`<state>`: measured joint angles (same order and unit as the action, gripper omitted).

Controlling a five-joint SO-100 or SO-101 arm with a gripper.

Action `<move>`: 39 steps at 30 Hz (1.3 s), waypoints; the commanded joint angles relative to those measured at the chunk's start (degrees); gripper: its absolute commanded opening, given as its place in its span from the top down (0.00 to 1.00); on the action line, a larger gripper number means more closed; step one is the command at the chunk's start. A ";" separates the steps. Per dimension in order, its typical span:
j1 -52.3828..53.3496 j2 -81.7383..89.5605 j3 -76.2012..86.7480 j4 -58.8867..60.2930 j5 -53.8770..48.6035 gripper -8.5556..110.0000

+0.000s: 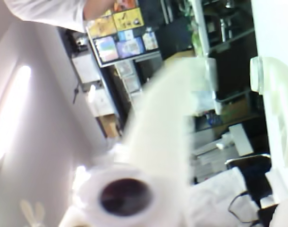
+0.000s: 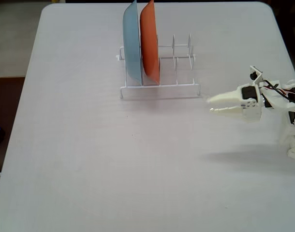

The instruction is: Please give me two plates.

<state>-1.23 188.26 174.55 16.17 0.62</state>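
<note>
1. Wrist view: blurred and aimed out at the room, not down at the table. Across the middle, one pale finger of the pincer; below it a white ring with a dark middle, kind unclear. Shelves and boxes behind. No cream-white plate and no yellow plate to be seen here; jaw gap not readable.

2. Fixed view: gripper at the right, above the table, jaws a narrow way apart and holding nothing. Just left of it, a wire rack with a light blue plate and an orange plate upright in its left slots, close together; right slots bare. Neither wanted plate anywhere in sight, so place unknown.

3. Handling, as a judgement: probably stiff, light, glossy and so slippery; best pinched at the rim, squarely.

4. In the way: rack wires at the near end.
</note>
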 commanded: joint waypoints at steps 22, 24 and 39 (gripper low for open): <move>3.08 1.49 5.10 13.54 -0.62 0.93; 3.16 1.49 5.10 14.94 0.18 0.93; 2.99 1.49 5.10 20.57 1.67 0.93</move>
<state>1.85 188.35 179.91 36.47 2.55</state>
